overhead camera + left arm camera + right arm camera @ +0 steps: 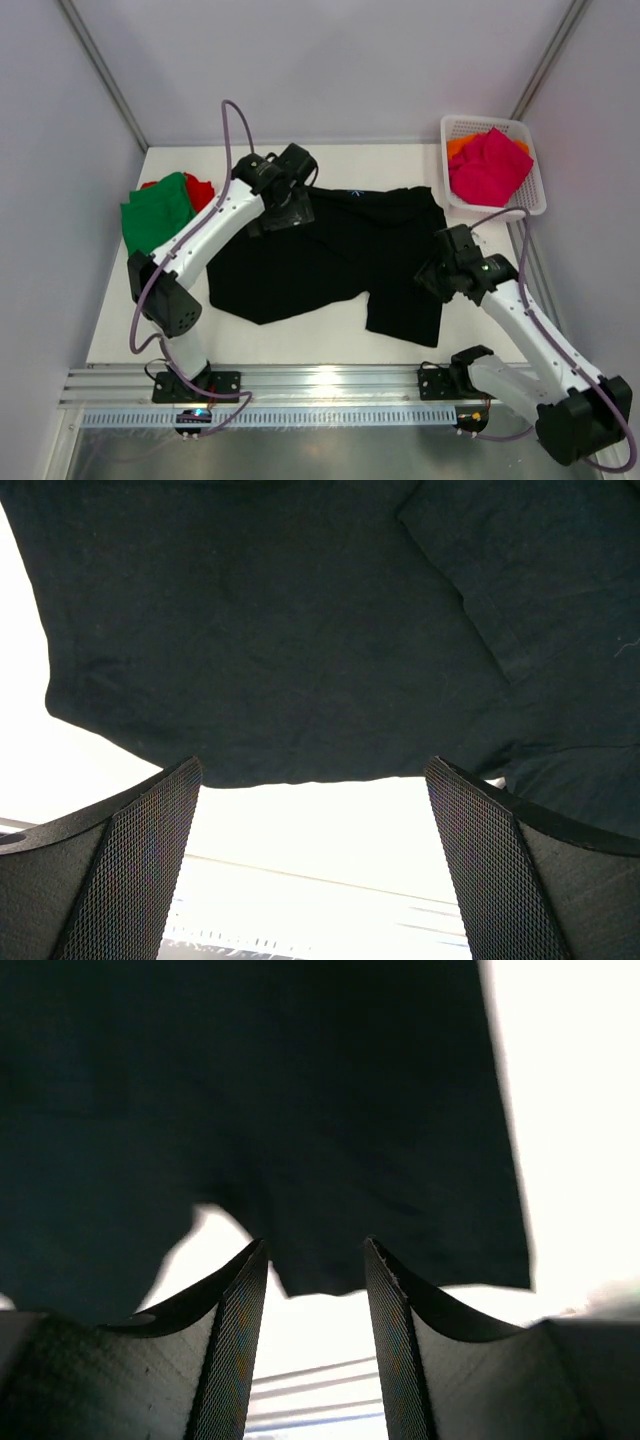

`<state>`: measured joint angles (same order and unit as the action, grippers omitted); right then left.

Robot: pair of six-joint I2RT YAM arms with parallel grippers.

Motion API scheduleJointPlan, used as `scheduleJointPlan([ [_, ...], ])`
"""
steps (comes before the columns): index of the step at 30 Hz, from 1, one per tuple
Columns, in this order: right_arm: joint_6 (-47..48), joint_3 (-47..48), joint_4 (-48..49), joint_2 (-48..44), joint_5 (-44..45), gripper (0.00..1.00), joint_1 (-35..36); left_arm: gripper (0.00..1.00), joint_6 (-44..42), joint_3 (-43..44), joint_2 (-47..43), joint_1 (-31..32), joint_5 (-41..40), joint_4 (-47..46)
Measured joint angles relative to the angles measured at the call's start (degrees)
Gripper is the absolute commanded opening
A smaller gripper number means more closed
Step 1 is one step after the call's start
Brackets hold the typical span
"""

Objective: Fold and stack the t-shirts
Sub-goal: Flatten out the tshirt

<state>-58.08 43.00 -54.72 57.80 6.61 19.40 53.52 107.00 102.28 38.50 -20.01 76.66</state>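
Seemingly 1 ea: black tee (340, 250), green (155, 212), red (203, 188), pink (490, 165), orange (460, 146).

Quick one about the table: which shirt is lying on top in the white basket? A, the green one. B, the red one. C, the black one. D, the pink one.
D: the magenta-pink shirt fills the white basket, with the orange shirt showing behind it. The green shirt lies at the table's left edge and the black shirt is spread in the middle.
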Motion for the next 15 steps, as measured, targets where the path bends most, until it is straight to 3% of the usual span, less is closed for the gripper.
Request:
scheduleJointPlan([
  [3,3.48,3.52,4.83,-5.09,0.04,0.49,0.00,0.96,0.02,-0.87,-0.46,0.00,0.04,-0.02],
  [7,5.31,4.81,11.78,-5.35,-3.17,0.49,0.00,0.96,0.07,-3.17,-0.46,0.00,0.11,0.04],
  [15,-3.41,-13.44,38.38,-0.35,-17.73,0.49,0.04,0.96,0.07,-4.31,-0.55,0.00,-0.02,0.20],
])
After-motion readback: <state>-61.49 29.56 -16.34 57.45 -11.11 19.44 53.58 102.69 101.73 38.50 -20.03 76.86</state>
